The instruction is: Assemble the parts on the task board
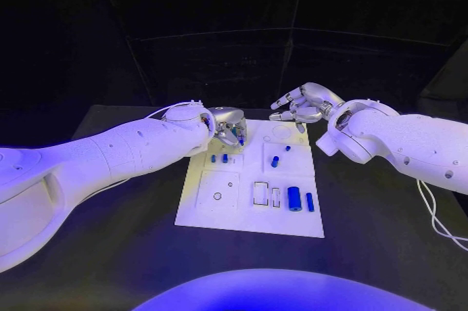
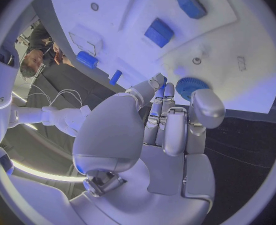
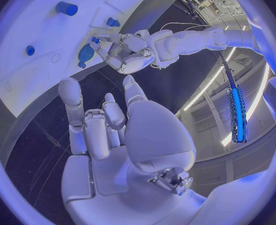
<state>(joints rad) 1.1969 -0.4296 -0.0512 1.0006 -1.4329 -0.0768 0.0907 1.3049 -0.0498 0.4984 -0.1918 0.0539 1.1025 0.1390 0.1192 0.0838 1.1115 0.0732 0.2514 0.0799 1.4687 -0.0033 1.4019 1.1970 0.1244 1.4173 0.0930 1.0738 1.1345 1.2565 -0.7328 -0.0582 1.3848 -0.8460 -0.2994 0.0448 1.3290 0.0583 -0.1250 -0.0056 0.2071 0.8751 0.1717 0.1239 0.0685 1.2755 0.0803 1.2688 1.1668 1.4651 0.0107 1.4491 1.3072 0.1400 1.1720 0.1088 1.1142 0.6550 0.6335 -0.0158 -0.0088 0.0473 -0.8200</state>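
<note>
The white task board (image 1: pixel 249 209) lies in the middle of the black table. My left hand (image 1: pixel 227 125) hovers at its far left corner and pinches a small blue part (image 2: pixel 165 79) at its fingertips, right beside a round blue toothed part (image 2: pixel 187 86) that lies on the board (image 2: pixel 238 40). The right wrist view shows that disc (image 3: pixel 85 55) next to the left hand (image 3: pixel 122 47). My right hand (image 1: pixel 304 103) hangs above the far right edge with fingers apart and nothing in them. A fat blue cylinder (image 1: pixel 293 197) and a thin blue pin (image 1: pixel 310 201) lie at the near right.
Small blue pegs (image 1: pixel 218 158) stand in the board's left middle, and two more blue pieces (image 1: pixel 275 161) lie near its centre. White outlined recesses (image 1: pixel 262 193) mark the near half. A white cable (image 1: pixel 434 213) runs across the table to the right.
</note>
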